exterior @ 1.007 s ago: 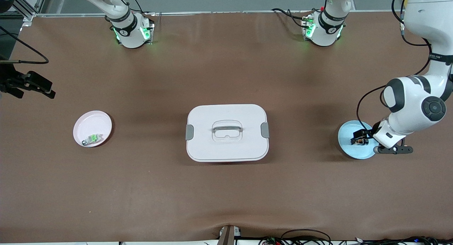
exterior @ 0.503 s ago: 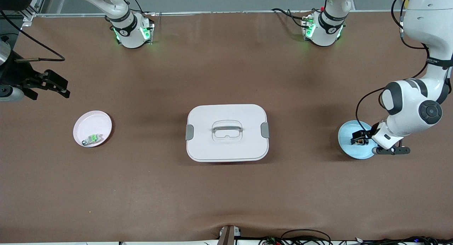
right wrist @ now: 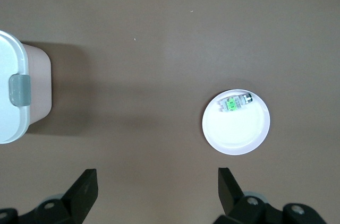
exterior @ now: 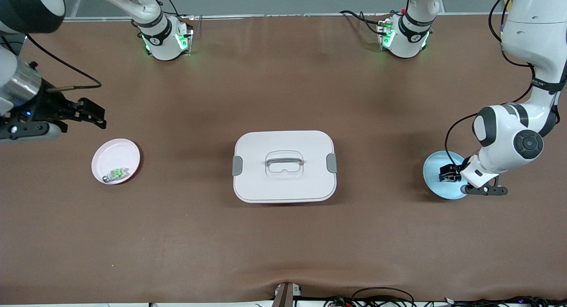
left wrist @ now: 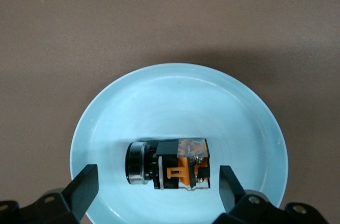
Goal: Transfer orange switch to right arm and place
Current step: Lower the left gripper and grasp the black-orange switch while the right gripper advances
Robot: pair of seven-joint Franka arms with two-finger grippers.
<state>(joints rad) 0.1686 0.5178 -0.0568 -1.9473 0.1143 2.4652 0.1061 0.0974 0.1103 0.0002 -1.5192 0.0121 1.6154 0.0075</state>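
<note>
The left gripper (left wrist: pixel 154 192) hangs low over the blue plate (exterior: pixel 433 167), fingers spread wide and empty, with the orange switch (left wrist: pixel 169 163) lying on its side in the plate between them, untouched. The right gripper (exterior: pixel 91 114), also wide open and holding nothing, is above the table near the pink plate (exterior: pixel 116 153), which holds a pale part with a green middle (exterior: pixel 115 174). The closed white lidded box (exterior: pixel 284 166) sits between the two plates.

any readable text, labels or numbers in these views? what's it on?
No text can be read for certain.
White lettering on the black band of the left arm: too small to read.
Small marks on the black rings of both arm bases: unreadable.
Orange switch, blue plate, white box: no markings visible.
</note>
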